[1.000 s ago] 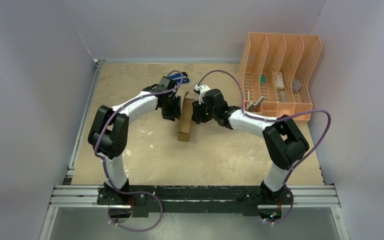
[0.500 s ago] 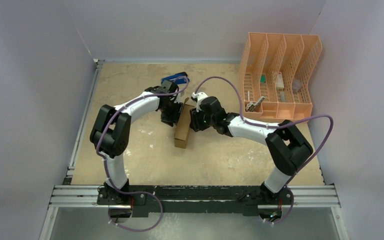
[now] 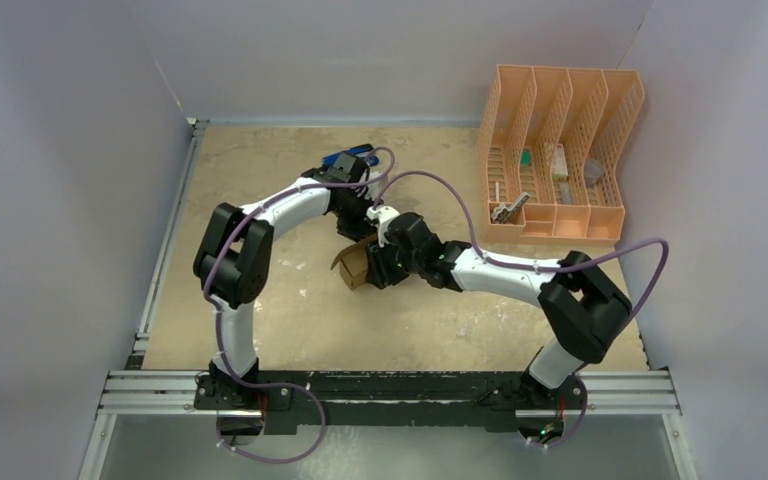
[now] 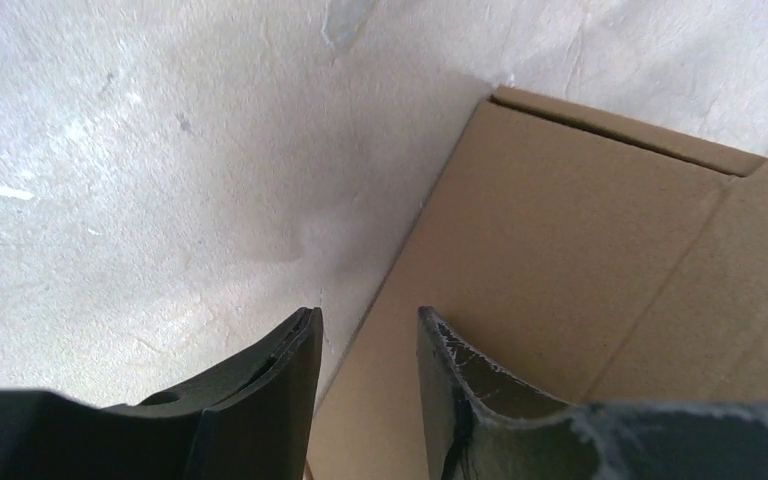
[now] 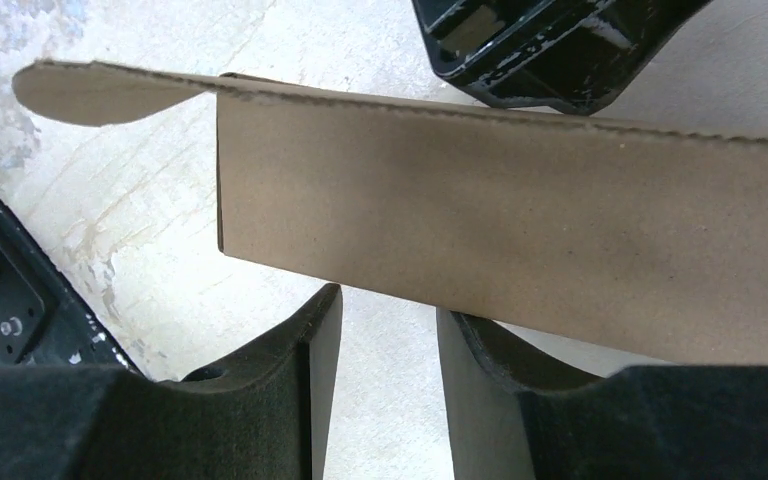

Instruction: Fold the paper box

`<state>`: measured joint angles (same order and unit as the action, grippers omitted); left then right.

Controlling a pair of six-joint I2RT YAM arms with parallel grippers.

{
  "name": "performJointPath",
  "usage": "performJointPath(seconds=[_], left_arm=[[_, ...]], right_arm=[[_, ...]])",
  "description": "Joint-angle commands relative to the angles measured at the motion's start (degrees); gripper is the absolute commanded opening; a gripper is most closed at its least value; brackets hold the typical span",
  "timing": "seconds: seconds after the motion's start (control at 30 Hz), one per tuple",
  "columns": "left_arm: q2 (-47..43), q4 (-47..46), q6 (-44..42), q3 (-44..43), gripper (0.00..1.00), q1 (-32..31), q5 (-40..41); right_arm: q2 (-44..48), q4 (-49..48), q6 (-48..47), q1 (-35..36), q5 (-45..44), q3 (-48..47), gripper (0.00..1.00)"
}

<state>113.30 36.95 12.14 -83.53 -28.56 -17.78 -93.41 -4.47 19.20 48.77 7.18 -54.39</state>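
Observation:
The paper box [image 3: 352,266], plain brown cardboard and partly folded, sits mid-table between my two grippers. My left gripper [image 3: 354,224] hangs over its far side, and my right gripper [image 3: 376,268] is against its right side. In the left wrist view the left gripper [image 4: 365,322] stands open above the edge of a cardboard panel [image 4: 560,260], clamping nothing. In the right wrist view the right gripper [image 5: 388,305] is open over bare table. A box wall [image 5: 520,230] with a rounded flap [image 5: 100,92] stands just past its tips.
A peach-orange mesh file organizer [image 3: 560,150] holding small items stands at the back right. A blue object [image 3: 352,157] lies behind the left arm. Pale walls close in three sides. A metal rail [image 3: 390,390] runs along the near edge.
The box has swung from standing lengthwise to a tilted, lower position, shifted nearer and left. My right gripper pushed left and nearer with it. My left gripper moved only slightly.

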Motion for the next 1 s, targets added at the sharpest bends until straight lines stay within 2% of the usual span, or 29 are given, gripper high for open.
performJointPath(seconds=[0.0, 0.17, 0.3, 0.33, 0.6, 0.73, 0.97], left_arm=[[0.88, -0.02, -1.59, -4.9, 0.41, -0.63, 0.66], [0.07, 1.22, 1.85, -7.66, 0.43, 2.43, 10.47], [-4.31, -0.04, 5.09, -6.83, 0.44, 5.13, 17.13], [-5.3, 0.59, 5.98, -6.9, 0.45, 5.56, 20.99], [-15.88, 6.98, 8.4, -5.03, 0.46, 6.27, 29.93], [-21.0, 10.59, 9.69, -3.33, 0.47, 6.43, 31.49], [-28.07, 13.35, 9.8, 1.44, 0.47, 6.41, 21.96]], right_arm=[[4.35, -3.66, 0.82, -0.52, -1.45, -0.11, 0.44], [7.77, 1.95, -0.41, -0.57, -3.44, 0.03, 0.46], [10.6, 8.98, -5.12, -1.25, -5.11, -1.6, 0.49], [11.06, 10.96, -6.5, -1.72, -5.15, -2.24, 0.5], [14.02, 24.03, -23.09, -14.32, 2.54, -10.32, 0.58], [11.05, 25.96, -29.58, -20.18, 5.58, -15.17, 0.6], [2.78, 25.97, -36.56, -23.4, 14.32, -24.77, 0.61]])
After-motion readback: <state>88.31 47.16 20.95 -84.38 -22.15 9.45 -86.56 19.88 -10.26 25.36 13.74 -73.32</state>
